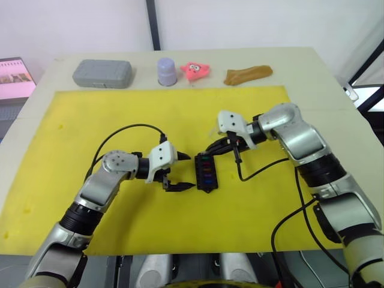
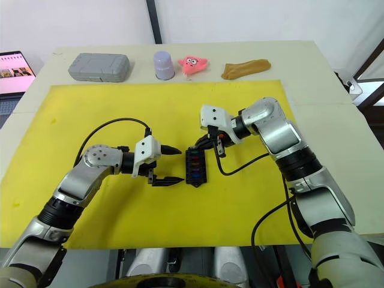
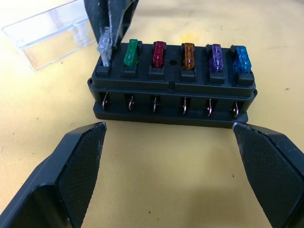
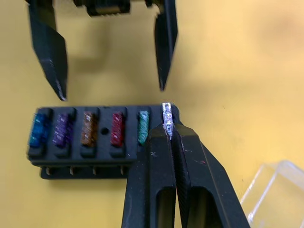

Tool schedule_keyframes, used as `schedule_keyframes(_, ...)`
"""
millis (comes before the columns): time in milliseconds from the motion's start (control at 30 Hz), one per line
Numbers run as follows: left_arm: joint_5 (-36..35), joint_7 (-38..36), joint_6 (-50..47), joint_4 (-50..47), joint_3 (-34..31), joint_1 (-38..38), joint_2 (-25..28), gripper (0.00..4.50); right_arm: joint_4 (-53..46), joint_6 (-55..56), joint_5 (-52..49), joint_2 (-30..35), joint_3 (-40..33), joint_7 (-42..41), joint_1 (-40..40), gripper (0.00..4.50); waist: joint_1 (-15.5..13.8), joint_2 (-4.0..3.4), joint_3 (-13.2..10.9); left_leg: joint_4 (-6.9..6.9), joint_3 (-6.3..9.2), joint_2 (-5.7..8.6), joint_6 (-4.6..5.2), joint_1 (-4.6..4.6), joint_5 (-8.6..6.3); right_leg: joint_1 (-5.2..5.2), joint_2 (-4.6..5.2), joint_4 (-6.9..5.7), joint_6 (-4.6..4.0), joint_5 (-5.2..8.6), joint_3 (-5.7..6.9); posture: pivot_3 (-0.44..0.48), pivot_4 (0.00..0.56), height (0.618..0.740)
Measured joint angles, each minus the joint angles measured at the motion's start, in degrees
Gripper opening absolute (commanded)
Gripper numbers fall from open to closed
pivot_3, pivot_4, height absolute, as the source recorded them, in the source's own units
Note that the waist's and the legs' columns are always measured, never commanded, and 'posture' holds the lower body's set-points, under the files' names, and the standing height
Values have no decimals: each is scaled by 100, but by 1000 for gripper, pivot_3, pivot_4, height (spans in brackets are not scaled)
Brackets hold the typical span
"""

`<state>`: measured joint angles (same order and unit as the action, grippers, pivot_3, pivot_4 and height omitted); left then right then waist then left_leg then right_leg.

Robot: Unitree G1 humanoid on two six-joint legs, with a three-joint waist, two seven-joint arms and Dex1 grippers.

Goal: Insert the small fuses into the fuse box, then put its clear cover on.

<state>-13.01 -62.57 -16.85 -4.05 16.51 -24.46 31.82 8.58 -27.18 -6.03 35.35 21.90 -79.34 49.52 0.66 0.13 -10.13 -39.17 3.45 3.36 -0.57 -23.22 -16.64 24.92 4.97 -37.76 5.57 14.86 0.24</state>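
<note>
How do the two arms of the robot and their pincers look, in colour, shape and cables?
Both arms have rounded silver-grey metal shells with black joints. Each wrist ends in a white angular block. The left pincer and the right pincer each have two black pointed fingers; the left one's inner pads are finely textured. A thin black cable loops beside each arm.

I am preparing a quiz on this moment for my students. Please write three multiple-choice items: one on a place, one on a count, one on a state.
1. Where is the clear cover?
A. on the fuse box
B. on the yellow mat beside the fuse box
C. in the left gripper

2. How many fuses stand seated in the fuse box?
A. two
B. five
C. eight

3. What does the right gripper hold?
A. nothing
B. the cover
C. a clear-grey fuse

Key: 1 B, it lies apart on the mat; 2 B, green, red, orange, purple, blue; 3 C, fingers pinch it at the end slot.
</note>
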Motion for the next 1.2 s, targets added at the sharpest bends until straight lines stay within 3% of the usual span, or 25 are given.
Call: schedule_keyframes(1200,4,24,100,70,0,-2,-3,4500,-211,-379,80,63,60,297,-7,20,1,0,0,0,0,0,0,0,0,0,0,0,0,0,0,0,150,731)
